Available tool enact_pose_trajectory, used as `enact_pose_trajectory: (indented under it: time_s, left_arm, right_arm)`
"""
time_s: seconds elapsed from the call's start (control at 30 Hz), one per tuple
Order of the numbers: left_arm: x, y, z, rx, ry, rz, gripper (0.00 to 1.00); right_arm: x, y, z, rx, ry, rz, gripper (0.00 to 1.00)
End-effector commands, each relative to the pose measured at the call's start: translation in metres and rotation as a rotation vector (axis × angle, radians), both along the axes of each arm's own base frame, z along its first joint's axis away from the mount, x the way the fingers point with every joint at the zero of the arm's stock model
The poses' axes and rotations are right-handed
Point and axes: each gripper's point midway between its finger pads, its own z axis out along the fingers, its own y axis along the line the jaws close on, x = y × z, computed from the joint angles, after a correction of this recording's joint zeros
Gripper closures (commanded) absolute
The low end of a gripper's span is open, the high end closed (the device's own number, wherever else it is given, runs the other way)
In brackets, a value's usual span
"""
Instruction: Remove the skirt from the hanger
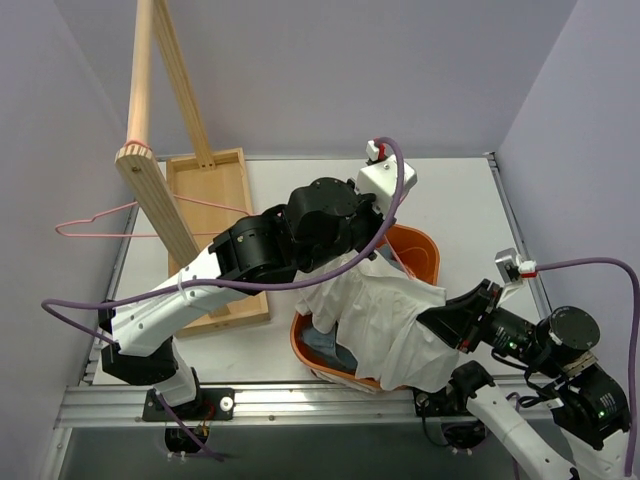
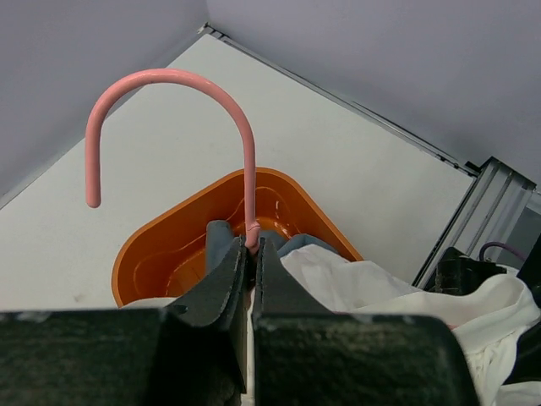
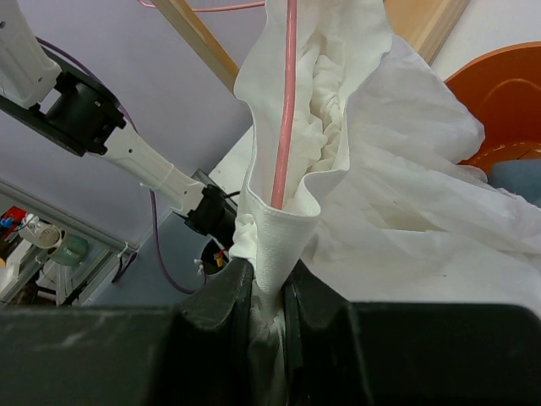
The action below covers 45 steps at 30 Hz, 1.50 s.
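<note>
A white skirt lies draped over the orange basket. In the left wrist view my left gripper is shut on the neck of the pink hanger, just below its hook, which rises above the basket. The skirt spreads to the right of the jaws. My right gripper is shut on a bunched fold of the skirt's waistband. A straight length of the hanger's pink wire runs down inside that fold.
A grey-blue garment lies in the basket under the skirt. At the left stand a wooden rack and its tray base, with another pink hanger hooked on it. Walls close in the table on three sides.
</note>
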Motion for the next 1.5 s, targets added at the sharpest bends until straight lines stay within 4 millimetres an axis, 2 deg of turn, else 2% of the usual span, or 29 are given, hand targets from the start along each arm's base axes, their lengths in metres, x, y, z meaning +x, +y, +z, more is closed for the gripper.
enact_pose_trajectory:
  time_s: [0.0, 0.13, 0.2, 0.23, 0.33, 0.47, 0.7, 0.97, 1.3, 1.47]
  left_arm:
    - [-0.004, -0.001, 0.017, -0.070, 0.019, -0.005, 0.98]
    - [-0.004, 0.002, 0.017, -0.086, 0.034, 0.010, 0.98]
    - [-0.002, 0.005, 0.020, -0.097, 0.030, 0.021, 0.98]
    - [-0.003, 0.007, 0.023, -0.107, 0.027, 0.025, 0.98]
    - [0.001, 0.013, 0.031, -0.127, 0.011, 0.049, 0.98]
    - [0.001, 0.015, 0.033, -0.145, 0.012, 0.059, 0.98]
    - [-0.002, 0.018, 0.038, -0.165, 0.020, 0.052, 0.98]
    - [-0.003, 0.021, 0.046, -0.183, 0.014, 0.050, 0.98]
    - [-0.003, 0.017, 0.043, -0.180, 0.021, 0.048, 0.98]
    - [-0.003, 0.016, 0.045, -0.188, 0.023, 0.042, 0.98]
  right_arm:
    - [-0.011, -0.003, 0.036, 0.068, -0.124, 0.013, 1.00]
    - [-0.007, -0.006, 0.042, 0.075, -0.117, -0.024, 1.00]
    - [0.001, -0.009, 0.038, 0.046, -0.086, -0.056, 1.00]
    - [0.003, -0.010, 0.038, 0.034, -0.083, -0.069, 0.81]
    - [0.011, -0.016, 0.045, 0.001, -0.081, -0.120, 0.62]
    - [0.019, -0.018, 0.062, 0.009, -0.106, -0.154, 0.57]
    - [0.029, -0.011, 0.055, 0.012, -0.082, -0.148, 0.56]
    - [0.024, -0.014, 0.037, 0.000, -0.055, -0.152, 0.57]
    - [0.014, -0.019, 0.034, 0.020, -0.052, -0.158, 0.77]
    - [0.012, -0.021, 0.027, 0.023, -0.046, -0.164, 0.79]
